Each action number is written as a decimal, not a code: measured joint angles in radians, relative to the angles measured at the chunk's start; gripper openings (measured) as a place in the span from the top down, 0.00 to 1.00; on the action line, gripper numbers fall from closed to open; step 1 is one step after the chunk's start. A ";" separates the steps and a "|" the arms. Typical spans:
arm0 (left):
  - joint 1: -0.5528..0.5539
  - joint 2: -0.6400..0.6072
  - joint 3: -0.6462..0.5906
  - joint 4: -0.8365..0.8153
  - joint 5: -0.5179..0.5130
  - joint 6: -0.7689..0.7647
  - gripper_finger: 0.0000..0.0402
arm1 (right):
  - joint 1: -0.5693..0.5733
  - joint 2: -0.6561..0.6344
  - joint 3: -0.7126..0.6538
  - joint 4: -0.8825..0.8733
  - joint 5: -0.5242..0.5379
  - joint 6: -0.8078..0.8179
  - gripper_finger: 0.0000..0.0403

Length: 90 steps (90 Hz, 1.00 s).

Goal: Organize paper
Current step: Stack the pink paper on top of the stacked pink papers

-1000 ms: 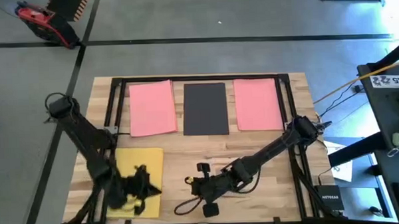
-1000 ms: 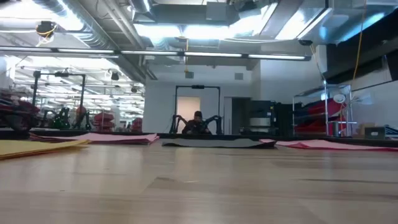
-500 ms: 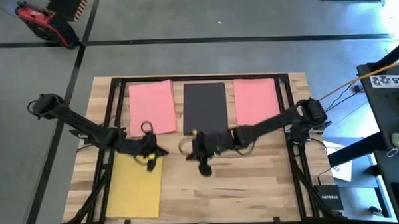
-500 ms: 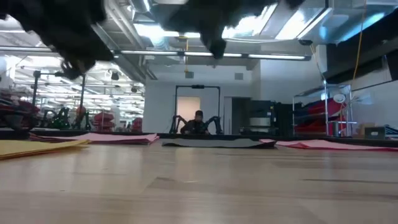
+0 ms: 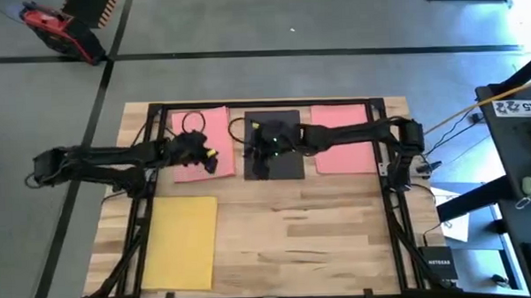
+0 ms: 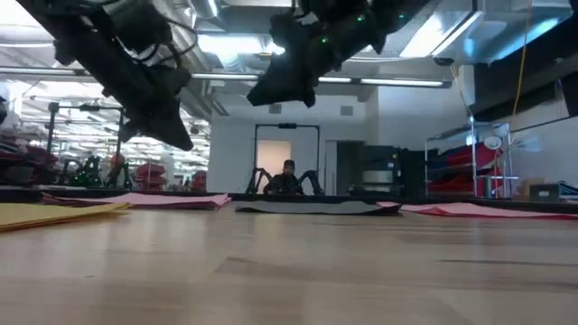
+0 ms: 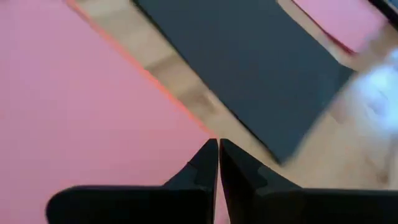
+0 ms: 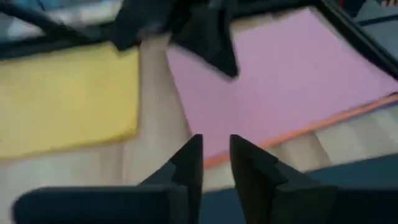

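While both arms hover above the far row of paper, the left gripper (image 5: 210,157), fingers pressed together and empty, hangs over the near right corner of the left pink sheet (image 5: 194,125). The right gripper (image 5: 259,160), slightly parted, hangs over the black sheet (image 5: 284,162). Probably a pickup comes next: lower and pinch an edge.

Three sheets lie in a row along the table's (image 5: 340,244) far edge: one (image 5: 188,169) toward the left, one (image 5: 288,161) in the middle, one (image 5: 345,137) toward the right. A fourth sheet (image 5: 182,242) lies at the near left corner, before the left sheet of the row.
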 joint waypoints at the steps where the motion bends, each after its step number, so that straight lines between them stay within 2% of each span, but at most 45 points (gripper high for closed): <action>1: 0.009 0.000 0.000 -0.003 0.002 0.003 1.00 | -0.001 0.008 0.009 -0.003 0.002 -0.005 0.79; 16: 0.109 0.018 0.001 -0.046 0.024 0.016 1.00 | 0.004 0.120 0.134 -0.128 0.048 -0.144 0.73; 31: 0.131 0.055 0.000 -0.054 0.030 0.007 1.00 | 0.013 0.213 0.204 -0.186 0.050 -0.296 0.73; 48: 0.131 0.126 0.000 -0.052 0.063 -0.034 1.00 | 0.015 0.277 0.210 -0.197 0.053 -0.372 0.73; 71: 0.159 0.247 0.000 -0.049 0.065 -0.039 1.00 | 0.059 0.322 0.212 -0.121 0.062 -0.458 0.73; 90: 0.219 0.296 0.000 -0.020 0.149 -0.025 1.00 | 0.076 0.343 0.211 -0.077 0.128 -0.479 0.73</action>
